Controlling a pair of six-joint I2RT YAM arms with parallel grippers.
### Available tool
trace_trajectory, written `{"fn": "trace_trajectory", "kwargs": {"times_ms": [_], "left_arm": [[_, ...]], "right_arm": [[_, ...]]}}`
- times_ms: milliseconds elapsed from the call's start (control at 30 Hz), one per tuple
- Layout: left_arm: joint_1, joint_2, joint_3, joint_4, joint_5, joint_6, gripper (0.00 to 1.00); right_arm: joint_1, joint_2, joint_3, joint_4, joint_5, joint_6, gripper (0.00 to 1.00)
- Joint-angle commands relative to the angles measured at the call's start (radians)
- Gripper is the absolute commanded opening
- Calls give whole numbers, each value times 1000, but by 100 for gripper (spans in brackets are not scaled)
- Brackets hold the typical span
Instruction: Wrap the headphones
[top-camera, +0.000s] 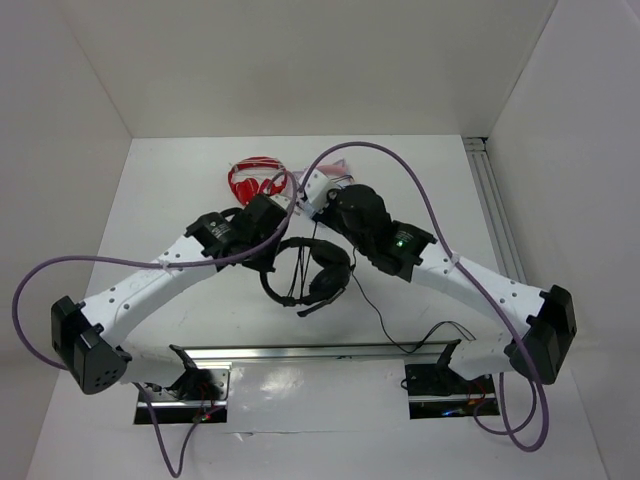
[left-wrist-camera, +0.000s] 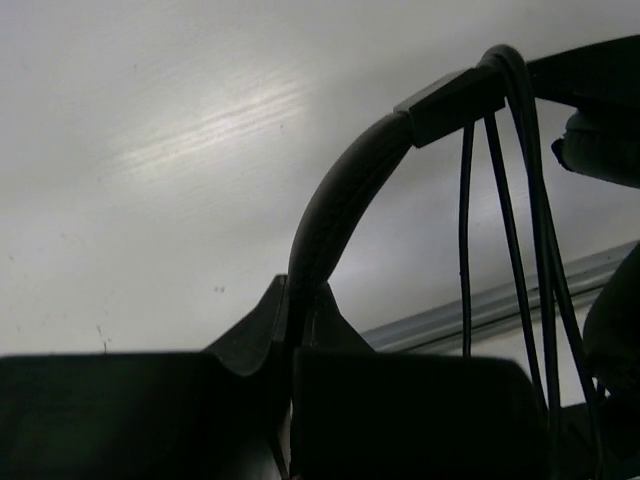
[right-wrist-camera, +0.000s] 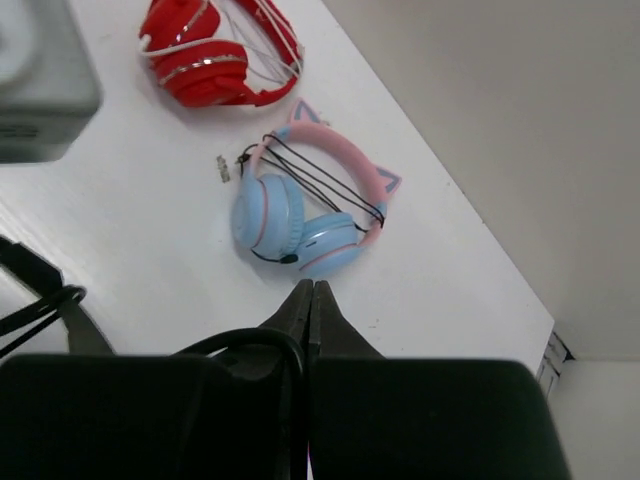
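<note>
The black headphones (top-camera: 322, 275) hang above the table between my two arms. My left gripper (top-camera: 272, 255) is shut on their headband (left-wrist-camera: 340, 190), which rises out of the jaws (left-wrist-camera: 300, 290) in the left wrist view. Several strands of the thin black cable (left-wrist-camera: 505, 220) loop over the headband. My right gripper (top-camera: 305, 195) is behind the headphones. In the right wrist view its jaws (right-wrist-camera: 313, 290) are closed, with a loop of the cable (right-wrist-camera: 250, 340) pinched between them. The rest of the cable (top-camera: 385, 325) trails toward the right arm's base.
Red-and-white headphones (top-camera: 255, 178) (right-wrist-camera: 205, 55) lie at the back of the table. Light-blue headphones with pink cat ears (right-wrist-camera: 300, 215) lie under the right gripper. An aluminium rail (top-camera: 320, 352) runs along the near edge. White walls enclose the table.
</note>
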Motion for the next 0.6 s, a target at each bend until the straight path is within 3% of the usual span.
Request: {"fn": "trace_trajectory", "kwargs": {"times_ms": [0, 100, 233, 267, 400, 467, 567], "left_arm": [[-105, -35, 57, -80, 53, 71, 0], [-144, -61, 106, -130, -9, 45, 0], [-187, -112, 176, -167, 42, 45, 0], [-187, -121, 190, -167, 56, 61, 0], [-187, -144, 285, -167, 56, 73, 0], [-187, -144, 317, -167, 31, 62, 0], [-187, -144, 383, -156, 7, 38, 0]], "right_arm": [[-95, 41, 43, 137, 2, -45, 0], [-164, 68, 43, 137, -96, -9, 0], [-233, 105, 43, 140, -291, 59, 2], [-246, 116, 43, 140, -425, 98, 4], [-287, 138, 25, 171, -718, 220, 16], [-287, 127, -41, 256, -838, 287, 23], [-277, 136, -188, 548, -1009, 476, 34]]}}
